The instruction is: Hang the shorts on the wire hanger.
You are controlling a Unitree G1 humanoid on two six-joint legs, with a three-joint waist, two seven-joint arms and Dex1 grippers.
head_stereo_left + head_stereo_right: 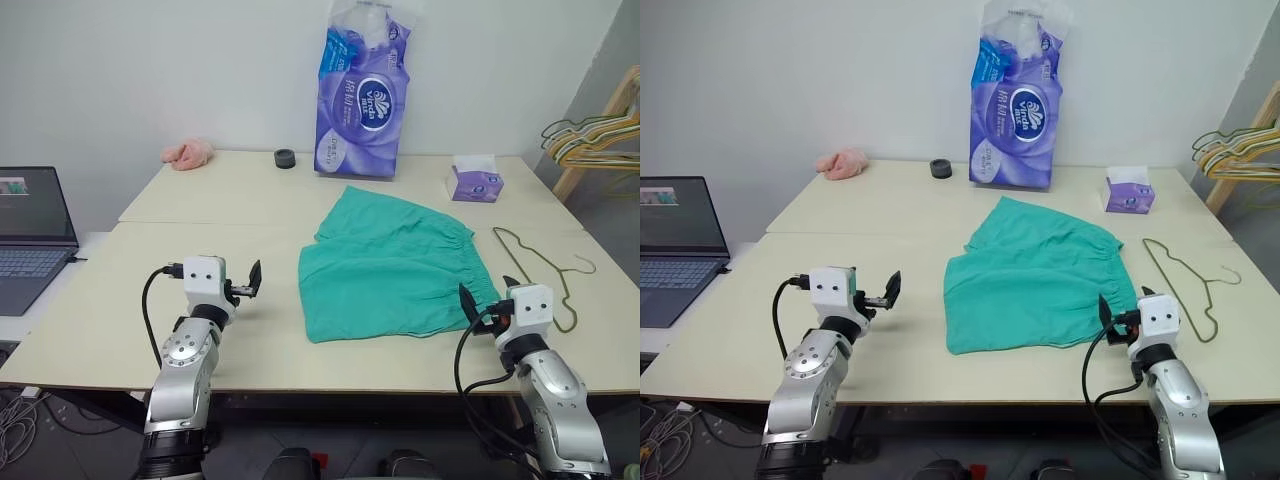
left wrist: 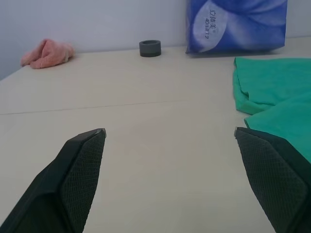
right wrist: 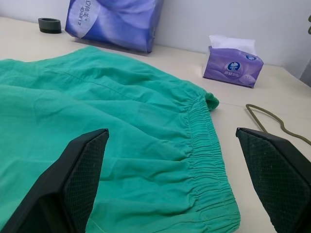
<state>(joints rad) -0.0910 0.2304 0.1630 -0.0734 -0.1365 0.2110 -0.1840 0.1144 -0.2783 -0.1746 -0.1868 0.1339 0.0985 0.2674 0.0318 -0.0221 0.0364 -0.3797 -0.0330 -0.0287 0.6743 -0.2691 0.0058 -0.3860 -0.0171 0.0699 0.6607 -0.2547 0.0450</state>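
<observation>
- Fingers on both my grippers are spread wide and hold nothing: my left gripper (image 1: 250, 281) hangs over bare table (image 1: 100, 330), and my right gripper (image 1: 487, 298) sits by the near corner of the shorts (image 1: 395, 265).
- Flat on the table lie the shorts, with the stretchy waistband toward my right side. My wire hanger (image 1: 548, 268) lies just past that waistband, not touching it.
- I think I should pinch the hanger first, low and slow, because the wire is thin and lies flat.
- From my head I see all of the hanger. My right wrist view sees 1 small bend of it, but shows the waistband folds up close. My left wrist view shows a pink cloth (image 2: 47, 52) and a dark ring (image 2: 149, 47).
</observation>
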